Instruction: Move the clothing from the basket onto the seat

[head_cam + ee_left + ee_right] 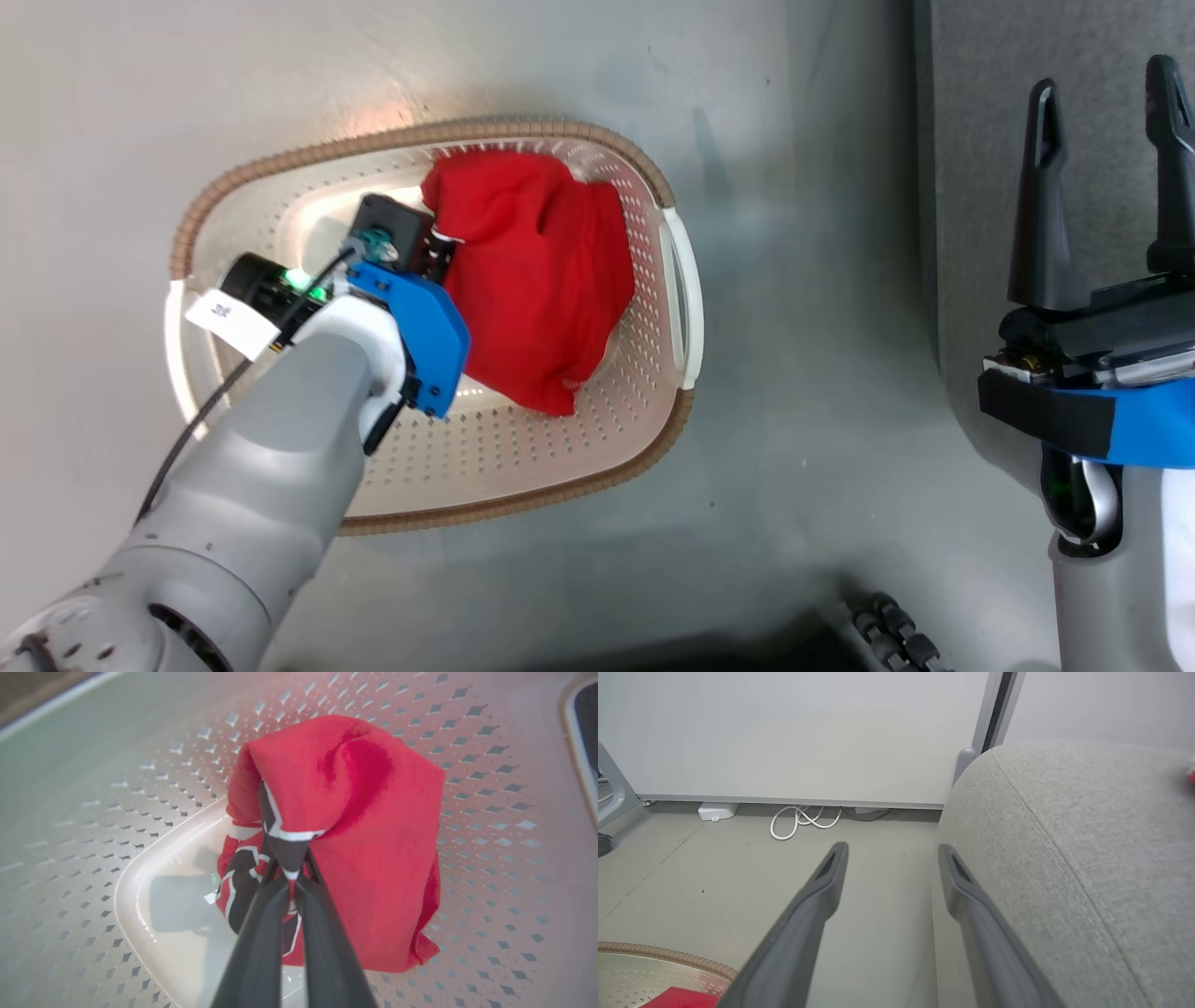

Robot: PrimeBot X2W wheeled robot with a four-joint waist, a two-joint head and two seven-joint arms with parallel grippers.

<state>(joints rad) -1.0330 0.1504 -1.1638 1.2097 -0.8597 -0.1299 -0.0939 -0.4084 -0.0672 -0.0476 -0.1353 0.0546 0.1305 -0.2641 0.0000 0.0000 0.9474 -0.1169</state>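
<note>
The red clothing (537, 280) lay bunched in a heap inside the basket (560, 439), piled toward the side nearer the seat (980, 187), with the pale perforated floor of the basket bare around the rest of it. Seen from the left wrist, the clothing (373, 835) rose in a soft peak, and a fold with black and white trim hung at its near edge. The left gripper (292, 877) had reached down into the basket, and its jaws were closed tight on that trimmed fold, the two dark fingers (261, 933) nearly meeting with the cloth pinched between them. From above, the left gripper (439, 257) sat at the heap's edge, its tips lost in the fabric, the grey forearm slanting in over the brown rim. The basket stood on a smooth grey floor (794, 373), just beside the seat. The right gripper (1103, 79) hung apart from the basket, over the seat's edge, its jaws spread wide and holding nothing. In its own wrist view the right gripper (893, 848) pointed along the floor beside the seat (1064, 835), whose seam ran across the rounded grey fabric, and a coiled white cable (803, 819) lay at the foot of the wall.
</note>
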